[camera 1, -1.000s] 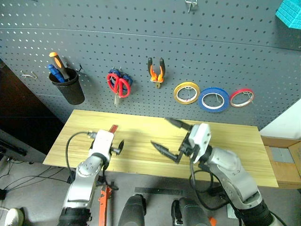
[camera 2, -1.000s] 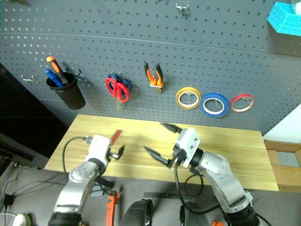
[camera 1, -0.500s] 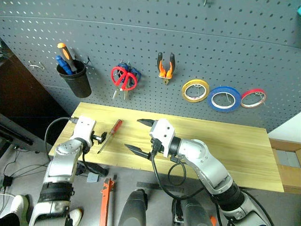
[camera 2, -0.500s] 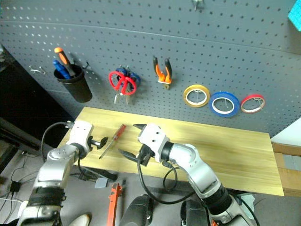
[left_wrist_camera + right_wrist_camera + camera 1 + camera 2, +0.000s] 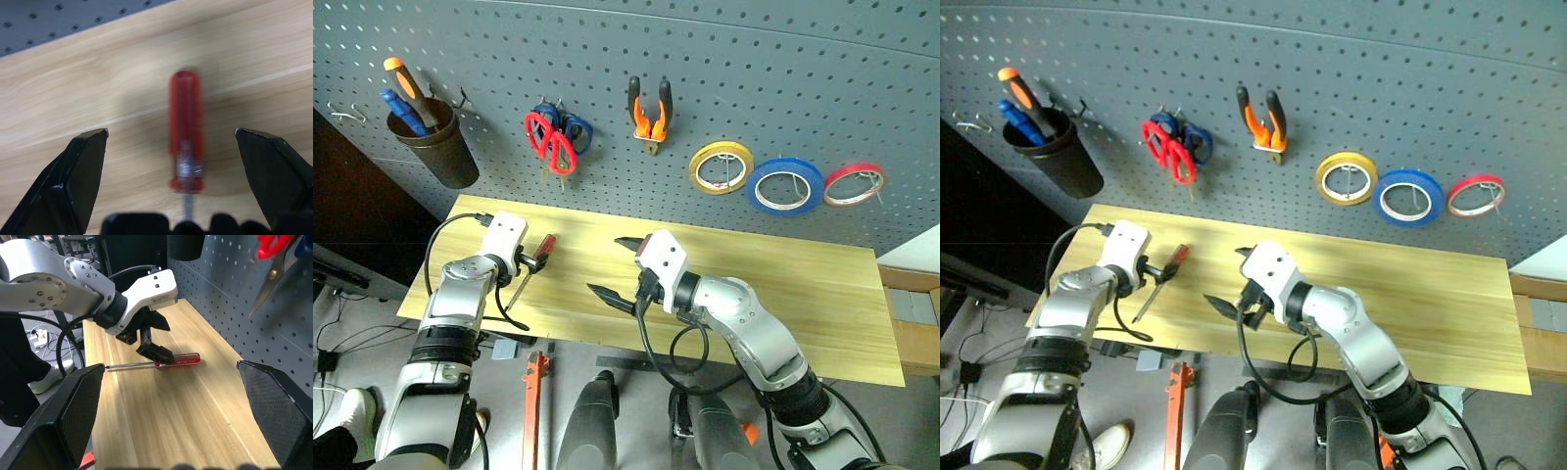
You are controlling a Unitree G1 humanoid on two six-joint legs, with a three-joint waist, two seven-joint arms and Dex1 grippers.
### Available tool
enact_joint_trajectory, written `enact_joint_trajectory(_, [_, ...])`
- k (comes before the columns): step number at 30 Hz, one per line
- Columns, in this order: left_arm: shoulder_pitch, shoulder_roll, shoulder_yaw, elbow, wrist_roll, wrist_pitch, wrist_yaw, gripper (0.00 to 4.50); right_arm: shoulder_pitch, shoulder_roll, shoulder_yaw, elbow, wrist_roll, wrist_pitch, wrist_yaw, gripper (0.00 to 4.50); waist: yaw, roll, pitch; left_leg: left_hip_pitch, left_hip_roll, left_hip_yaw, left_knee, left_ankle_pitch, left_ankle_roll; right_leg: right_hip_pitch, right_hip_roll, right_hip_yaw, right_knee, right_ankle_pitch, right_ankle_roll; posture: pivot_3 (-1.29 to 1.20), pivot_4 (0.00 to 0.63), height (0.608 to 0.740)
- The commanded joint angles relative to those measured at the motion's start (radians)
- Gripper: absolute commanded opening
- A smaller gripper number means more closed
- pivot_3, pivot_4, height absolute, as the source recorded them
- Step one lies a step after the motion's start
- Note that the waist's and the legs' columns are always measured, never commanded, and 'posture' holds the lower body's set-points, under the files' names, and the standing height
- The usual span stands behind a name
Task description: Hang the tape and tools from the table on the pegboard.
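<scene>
- Hanging on the pegboard (image 5: 783,88) already are the blue tape (image 5: 786,185), the pliers (image 5: 648,110) and the red-handled scissors (image 5: 546,140); the screwdriver (image 5: 532,262) is lying alone on the surface (image 5: 803,284), near its left end, its red handle pointing toward the board.
- Hovering just over that handle, the left gripper (image 5: 1149,269) is standing with its fingers wide apart, one on each side of the handle in the left wrist view, touching nothing.
- Doing this step well is probably meaning lowering until the fingers are straddling the thick part of the handle, staying square to it, then closing firmly so the slim tool is not rolling away.
- The right gripper (image 5: 618,268) is waiting mid-surface, fingers spread and empty; keeping it clear of the left arm's path is looking wise.
- Compared with a second ago, the left gripper is now sitting over the handle rather than short of it, and the right gripper is now nearer the screwdriver; the camera is also looking from a different angle.
</scene>
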Motion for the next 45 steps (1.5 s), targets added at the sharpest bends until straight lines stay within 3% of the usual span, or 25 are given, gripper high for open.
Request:
enact_joint_trajectory(1, [-0.016, 0.013, 0.011, 0.010, -0.008, -0.006, -0.017, 4.47, 0.008, 0.012, -0.004, -0.071, 0.023, 0.021, -0.009, 4.50, 0.001, 0.000, 0.008, 0.000, 0.000, 0.000, 0.000, 0.000, 0.000, 0.000, 0.000, 0.000, 0.000, 0.000, 0.000, 0.21, 0.410, 0.740])
enact_joint_trajectory(5, [-0.067, -0.018, 0.059, 0.113, -0.081, 0.079, -0.048, 4.47, 0.005, 0.012, -0.008, -0.095, 0.028, 0.048, -0.013, 4.50, 0.001, 0.000, 0.018, 0.000, 0.000, 0.000, 0.000, 0.000, -0.001, 0.000, 0.000, 0.000, 0.000, 0.000, 0.000, 0.20, 0.423, 0.740])
enact_joint_trajectory(9, [-0.137, -0.018, 0.060, 0.223, -0.082, 0.048, -0.048, 4.47, 0.009, 0.004, -0.015, -0.110, 0.033, 0.064, -0.012, 4.50, 0.002, 0.000, 0.037, -0.001, 0.000, -0.001, 0.000, 0.001, -0.003, -0.001, 0.000, -0.001, 0.000, 0.000, 0.000, 0.20, 0.438, 0.740])
enact_joint_trajectory(20, [-0.173, -0.018, 0.028, 0.275, -0.058, -0.012, -0.067, 0.89, 0.000, 0.004, -0.018, -0.091, 0.039, 0.055, -0.026, 4.50, 0.001, -0.001, 0.040, -0.013, 0.000, -0.002, 0.000, 0.005, -0.011, -0.013, 0.000, -0.003, 0.001, -0.001, 0.001, 0.19, 0.421, 0.740])
enact_joint_trajectory(26, [-0.150, -0.039, 0.044, 0.173, -0.077, 0.014, -0.041, 0.85, 0.002, -0.020, -0.050, -0.102, 0.058, 0.034, -0.008, 4.50, 0.001, -0.001, 0.040, -0.014, 0.000, -0.002, 0.000, 0.005, -0.011, -0.012, 0.000, -0.003, 0.001, -0.001, 0.002, 0.17, 0.376, 0.740])
enact_joint_trajectory(31, [0.037, -0.093, 0.089, -0.202, -0.109, 0.134, 0.058, 0.85, 0.048, -0.061, -0.101, -0.155, 0.112, 0.008, 0.036, 4.50, 0.000, -0.003, 0.037, -0.015, -0.001, -0.003, 0.000, 0.006, -0.013, -0.012, -0.001, -0.004, 0.000, 0.001, -0.002, 0.14, 0.319, 0.740])
enact_joint_trajectory(35, [0.218, -0.138, 0.051, -0.504, -0.085, 0.168, 0.114, 0.85, 0.105, -0.082, -0.132, -0.189, 0.163, -0.043, 0.071, 4.50, -0.005, -0.005, 0.030, -0.015, -0.001, -0.004, 0.000, 0.006, -0.015, -0.012, -0.001, -0.005, -0.001, 0.001, -0.002, 0.14, 0.256, 0.740])
enact_joint_trajectory(39, [0.368, -0.193, 0.007, -0.786, -0.024, 0.174, 0.212, 0.85, 0.162, -0.096, -0.161, -0.226, 0.210, -0.093, 0.097, 4.50, 0.000, -0.006, 0.004, -0.016, -0.001, -0.006, 0.000, 0.008, -0.018, -0.011, -0.001, -0.006, -0.001, 0.001, -0.002, 0.16, 0.194, 0.740])
enact_joint_trajectory(42, [0.444, -0.239, -0.023, -0.982, 0.079, 0.055, 0.332, 0.85, 0.147, -0.048, -0.166, -0.227, 0.233, -0.137, 0.071, 4.50, 0.000, -0.007, -0.033, -0.016, -0.001, -0.009, 0.000, 0.009, -0.020, -0.011, 0.000, -0.008, -0.001, 0.001, -0.001, 0.17, 0.139, 0.740])
enact_joint_trajectory(45, [0.429, -0.250, -0.025, -1.031, 0.140, -0.044, 0.386, 0.85, 0.107, 0.032, -0.158, -0.183, 0.248, -0.180, 0.046, 4.50, 0.002, -0.007, -0.073, -0.015, -0.001, -0.009, 0.000, 0.009, -0.020, -0.010, 0.001, -0.008, 0.000, 0.000, 0.002, 0.18, 0.116, 0.740])
